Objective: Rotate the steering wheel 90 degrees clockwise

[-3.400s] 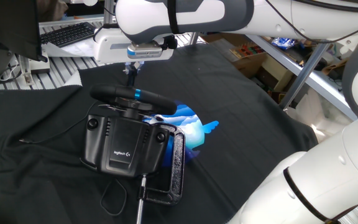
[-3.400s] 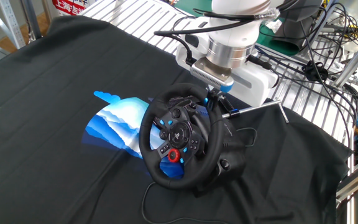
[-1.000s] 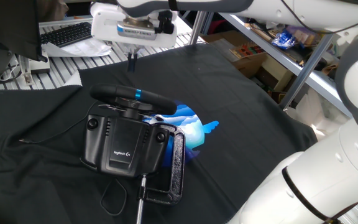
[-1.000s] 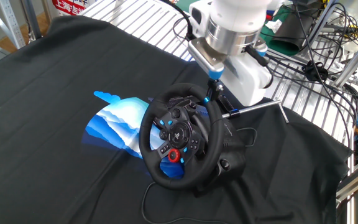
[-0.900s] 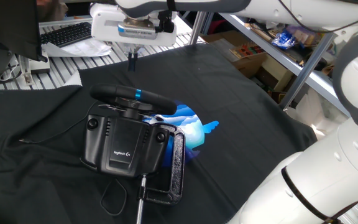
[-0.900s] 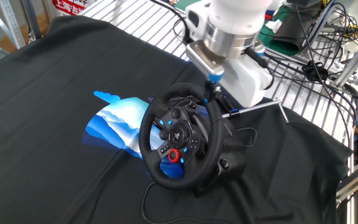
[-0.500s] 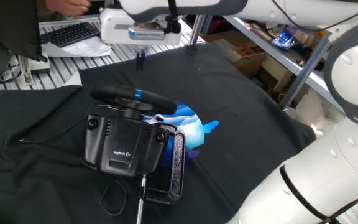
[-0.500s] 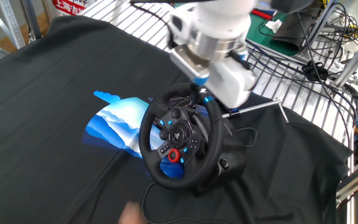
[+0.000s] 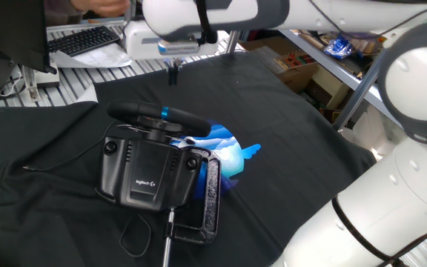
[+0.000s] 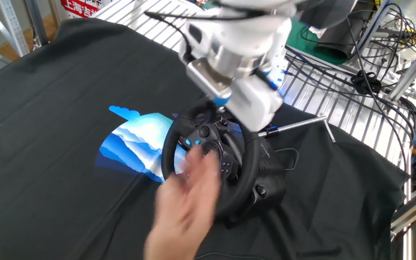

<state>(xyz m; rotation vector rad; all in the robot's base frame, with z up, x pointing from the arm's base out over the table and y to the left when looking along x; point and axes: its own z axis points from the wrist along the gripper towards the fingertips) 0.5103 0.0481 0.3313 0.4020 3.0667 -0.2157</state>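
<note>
The white arm's dark two-finger claw (image 9: 173,74) has lifted clear toward the desk's far edge; its fingers are closed. A blurred human hand (image 10: 188,193) is now near the black round steering wheel (image 9: 159,116) mid-desk; whether it is resetting the wheel is unclear.

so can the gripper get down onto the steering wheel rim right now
Probably not cleanly: a person's hand is near the steering wheel, and the gripper hangs above and behind the rim.
</note>
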